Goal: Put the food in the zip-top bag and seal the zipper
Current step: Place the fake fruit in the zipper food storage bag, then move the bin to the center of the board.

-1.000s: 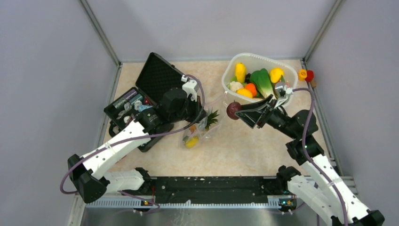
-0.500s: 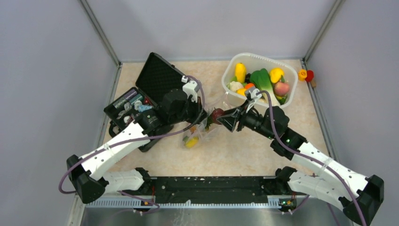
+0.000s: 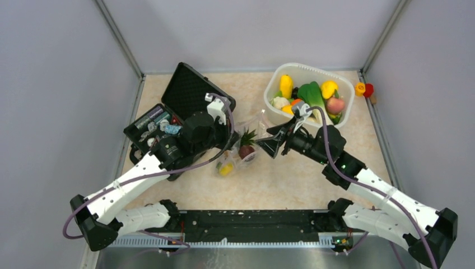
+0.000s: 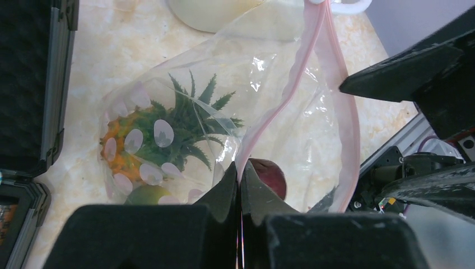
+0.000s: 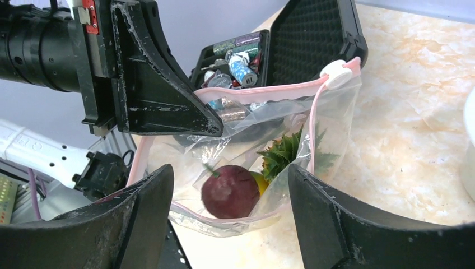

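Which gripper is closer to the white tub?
Right. The right gripper sits just off the tub's near rim; the left gripper is farther left, clamped on the bag's zipper.

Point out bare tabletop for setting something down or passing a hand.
Free: the strip between bag and base rail; the far patch between case and tub. Crowded: the bag mouth, between left tool and right tool.
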### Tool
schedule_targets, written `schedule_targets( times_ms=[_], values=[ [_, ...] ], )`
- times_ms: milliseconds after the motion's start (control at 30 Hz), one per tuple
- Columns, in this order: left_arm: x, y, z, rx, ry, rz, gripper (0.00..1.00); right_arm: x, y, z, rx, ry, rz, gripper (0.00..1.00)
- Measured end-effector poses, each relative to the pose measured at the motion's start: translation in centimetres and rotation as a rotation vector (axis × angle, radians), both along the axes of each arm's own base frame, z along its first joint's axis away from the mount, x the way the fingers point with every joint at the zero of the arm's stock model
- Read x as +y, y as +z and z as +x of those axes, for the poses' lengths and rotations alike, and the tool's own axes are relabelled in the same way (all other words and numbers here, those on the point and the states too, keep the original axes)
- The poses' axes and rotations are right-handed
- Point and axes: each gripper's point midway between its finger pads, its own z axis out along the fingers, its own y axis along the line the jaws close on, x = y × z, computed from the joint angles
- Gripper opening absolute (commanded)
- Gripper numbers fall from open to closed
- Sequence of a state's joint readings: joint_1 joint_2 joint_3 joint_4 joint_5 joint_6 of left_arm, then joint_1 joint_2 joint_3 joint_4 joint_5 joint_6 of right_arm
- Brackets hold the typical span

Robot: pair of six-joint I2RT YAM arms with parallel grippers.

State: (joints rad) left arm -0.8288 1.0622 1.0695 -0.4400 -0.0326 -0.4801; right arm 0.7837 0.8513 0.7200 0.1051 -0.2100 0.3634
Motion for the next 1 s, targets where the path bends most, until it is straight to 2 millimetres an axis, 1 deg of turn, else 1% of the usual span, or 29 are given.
schedule_targets(
  times_ms=[100,167,233,300,400,433,500,600,667,733,767,800,833,900,967,1000],
  values=[
    [0.4,0.1,0.1,-0.013,0.014,0.003,0.0,-0.4,0.9,-0.1,-0.014,-0.014,0.026,0.64],
    [0.8,0.4,0.2,-0.026,0.03,0.003,0.0,-1.3,2.4,-0.2,-0.043,-0.047,0.064,0.58],
    [1.3,0.9,0.2,-0.047,0.052,-0.007,0.0,-2.7,4.3,-0.3,-0.078,-0.108,0.116,0.56],
    [2.1,1.6,-0.1,-0.089,0.067,-0.047,0.0,-4.7,6.2,-0.2,-0.107,-0.19,0.173,0.57],
    [3.5,2.1,-1.0,-0.139,0.081,-0.097,0.0,-7.4,7.4,0.5,-0.117,-0.325,0.23,0.58],
    [3.8,2.3,-1.2,-0.145,0.086,-0.101,0.0,-8.5,7.4,1.0,-0.111,-0.392,0.236,0.56],
    [3.9,2.7,-1.0,-0.156,0.098,-0.106,0.0,-10.0,6.3,2.3,-0.078,-0.504,0.21,0.52],
    [3.4,2.3,-0.4,-0.144,0.104,-0.083,0.0,-11.4,2.9,4.7,0.011,-0.662,0.083,0.52],
    [2.9,1.5,0.1,-0.125,0.101,-0.061,0.0,-12.2,0.2,7.0,0.087,-0.746,-0.043,0.52],
    [2.4,0.5,0.3,-0.101,0.091,-0.038,0.0,-13.8,-1.7,9.6,0.148,-0.83,-0.124,0.57],
    [2.3,0.4,0.2,-0.096,0.084,-0.037,0.0,-14.3,-2.3,10.7,0.172,-0.847,-0.145,0.58],
    [2.2,0.3,0.2,-0.094,0.078,-0.037,0.0,-16.0,-4.2,12.6,0.221,-0.91,-0.184,0.59],
    [2.1,0.3,0.1,-0.093,0.076,-0.038,0.0,-17.5,-5.7,14.0,0.27,-0.944,-0.202,0.59],
    [2.1,0.6,0.0,-0.098,0.071,-0.046,0.0,-20.2,-8.3,15.8,0.35,-0.995,-0.225,0.6],
    [2.1,0.8,0.0,-0.102,0.069,-0.05,0.0,-21.9,-10.3,17.1,0.418,-1.016,-0.253,0.62],
    [2.2,0.9,-0.1,-0.105,0.068,-0.052,0.0,-22.1,-11.0,17.8,0.444,-1.008,-0.272,0.63]
  ],
)
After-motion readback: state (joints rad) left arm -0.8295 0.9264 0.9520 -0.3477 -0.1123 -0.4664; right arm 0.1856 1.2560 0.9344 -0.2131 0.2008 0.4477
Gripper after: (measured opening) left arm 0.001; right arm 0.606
